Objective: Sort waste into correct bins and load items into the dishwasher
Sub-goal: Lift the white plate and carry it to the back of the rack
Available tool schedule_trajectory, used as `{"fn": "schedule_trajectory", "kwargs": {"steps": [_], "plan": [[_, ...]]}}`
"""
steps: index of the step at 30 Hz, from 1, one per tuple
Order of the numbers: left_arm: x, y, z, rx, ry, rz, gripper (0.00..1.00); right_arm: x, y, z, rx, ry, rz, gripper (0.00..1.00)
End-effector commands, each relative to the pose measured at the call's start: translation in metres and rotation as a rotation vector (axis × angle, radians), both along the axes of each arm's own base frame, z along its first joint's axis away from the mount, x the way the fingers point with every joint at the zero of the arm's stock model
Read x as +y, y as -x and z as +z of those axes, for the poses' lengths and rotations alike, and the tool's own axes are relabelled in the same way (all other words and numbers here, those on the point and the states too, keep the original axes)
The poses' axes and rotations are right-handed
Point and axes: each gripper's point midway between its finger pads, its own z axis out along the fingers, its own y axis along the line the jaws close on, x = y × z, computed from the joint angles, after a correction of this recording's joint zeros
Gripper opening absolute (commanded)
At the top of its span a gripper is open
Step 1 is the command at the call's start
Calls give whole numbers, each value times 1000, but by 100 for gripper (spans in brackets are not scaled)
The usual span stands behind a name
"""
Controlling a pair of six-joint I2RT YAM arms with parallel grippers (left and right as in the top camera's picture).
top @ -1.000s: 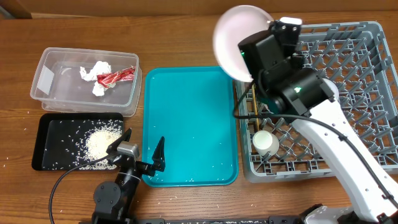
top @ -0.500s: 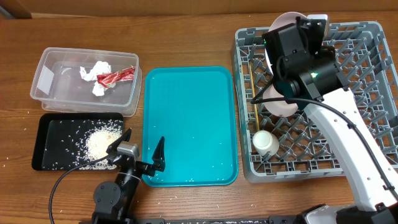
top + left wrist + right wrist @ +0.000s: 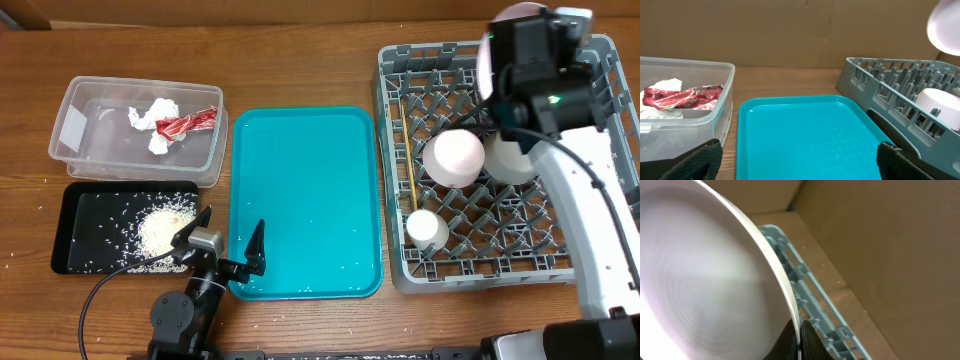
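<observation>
My right gripper (image 3: 528, 45) is shut on the rim of the large white plate (image 3: 510, 13) and holds it on edge above the far right part of the grey dish rack (image 3: 392, 150). In the right wrist view the plate (image 3: 705, 280) fills the left, with my jaws (image 3: 797, 340) pinching its rim. Two white round dishes (image 3: 455, 158) (image 3: 512, 160), a small cup (image 3: 427, 228) and chopsticks (image 3: 411, 175) lie in the rack. My left gripper (image 3: 226, 252) is open and empty at the near edge of the teal tray (image 3: 305, 180). The clear tub (image 3: 75, 100) holds the tissue (image 3: 152, 112) and red wrapper (image 3: 186, 123). The black tray (image 3: 90, 215) holds rice (image 3: 165, 232).
A few rice grains lie on the teal tray's near end and on the table in front of it. In the left wrist view the tub (image 3: 720, 105) is at the left and the rack (image 3: 880, 95) at the right. A cardboard wall stands behind the table.
My right arm has carried the large plate to the right, from beside the rack's far left corner to above its far right part, uncovering two dishes. The left arm has not moved.
</observation>
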Motion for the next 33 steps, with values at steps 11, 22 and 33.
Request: {"fn": "schedule_trajectory", "kwargs": {"steps": [11, 22, 33], "plan": [[-3, 1, -1, -9, -16, -12, 100, -60, -23, -49, 134, 2, -80, 4], [-2, 1, -1, -9, -16, -12, 100, 20, -51, -49, 122, -5, 151, 4], [-2, 1, -1, -9, -16, -12, 100, 29, -78, -79, 134, 9, 162, 4]]}}
